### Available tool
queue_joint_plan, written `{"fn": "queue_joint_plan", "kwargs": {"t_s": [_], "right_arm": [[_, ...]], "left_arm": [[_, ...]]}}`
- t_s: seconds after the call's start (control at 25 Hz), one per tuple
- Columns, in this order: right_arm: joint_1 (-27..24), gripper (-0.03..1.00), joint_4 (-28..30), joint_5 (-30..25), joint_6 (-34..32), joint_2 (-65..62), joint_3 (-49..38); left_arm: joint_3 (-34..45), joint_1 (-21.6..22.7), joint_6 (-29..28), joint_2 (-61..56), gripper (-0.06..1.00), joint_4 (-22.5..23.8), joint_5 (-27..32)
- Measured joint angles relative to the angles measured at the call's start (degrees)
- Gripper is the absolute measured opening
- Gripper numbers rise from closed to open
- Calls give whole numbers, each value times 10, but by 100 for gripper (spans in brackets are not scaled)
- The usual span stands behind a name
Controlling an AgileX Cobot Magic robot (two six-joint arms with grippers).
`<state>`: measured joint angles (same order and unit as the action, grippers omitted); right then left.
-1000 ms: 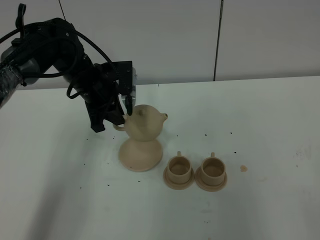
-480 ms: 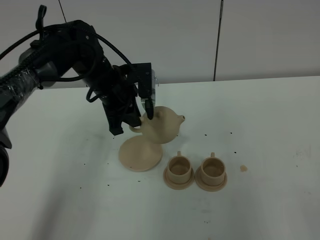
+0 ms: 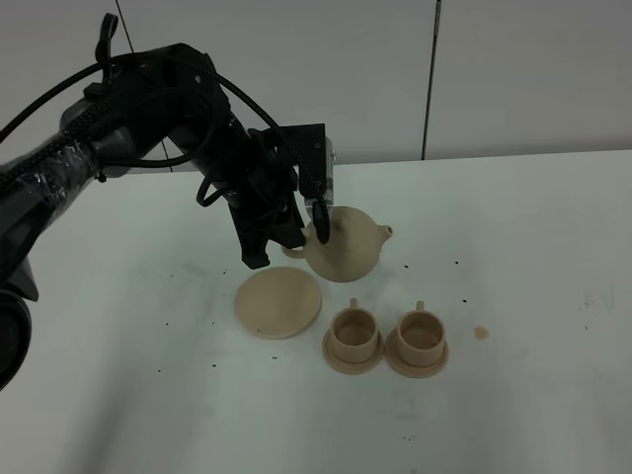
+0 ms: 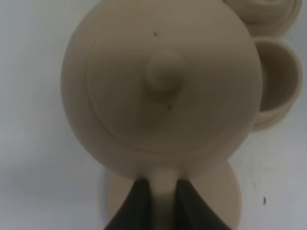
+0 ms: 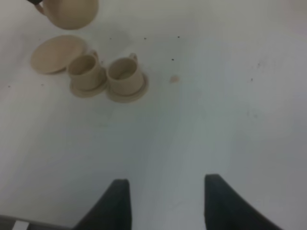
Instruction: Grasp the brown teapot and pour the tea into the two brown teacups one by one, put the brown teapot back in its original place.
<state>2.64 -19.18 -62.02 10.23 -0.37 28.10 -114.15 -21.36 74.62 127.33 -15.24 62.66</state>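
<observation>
While fingers [image 4: 139, 207] pinch teapot [image 4: 158, 81] handle, saucer [image 3: 279, 303], teacups [image 3: 354, 332] lie below.

So the teapot [image 3: 346, 247] hangs over the counter [image 3: 513, 247] behind the left teacup [image 3: 354, 333] (right teacup [image 3: 420, 336] just beside it), big saucer [image 3: 278, 304] further left.

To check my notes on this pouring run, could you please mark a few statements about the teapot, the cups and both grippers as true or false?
1. The left gripper is shut on the handle of the brown teapot. True.
2. The brown teapot sits on the wide saucer. False: it is held in the air, off the bare saucer.
3. The two teacups stand upright, side by side. True.
4. The right gripper holds a teacup. False: it is open and empty, apart from the cups.
</observation>
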Motion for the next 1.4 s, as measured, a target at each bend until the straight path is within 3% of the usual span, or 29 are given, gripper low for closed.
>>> {"fn": "queue_joint_plan", "kwargs": {"t_s": [0.28,0.52,1.4], "right_arm": [[0,35,0,0,0,0,0],[0,35,0,0,0,0,0],[0,35,0,0,0,0,0]], "left_arm": [[-36,-12,12,0,18,38,12],[-87,-15,13,13,18,42,30],[-126,-45,46,77,17,63,19]]}}
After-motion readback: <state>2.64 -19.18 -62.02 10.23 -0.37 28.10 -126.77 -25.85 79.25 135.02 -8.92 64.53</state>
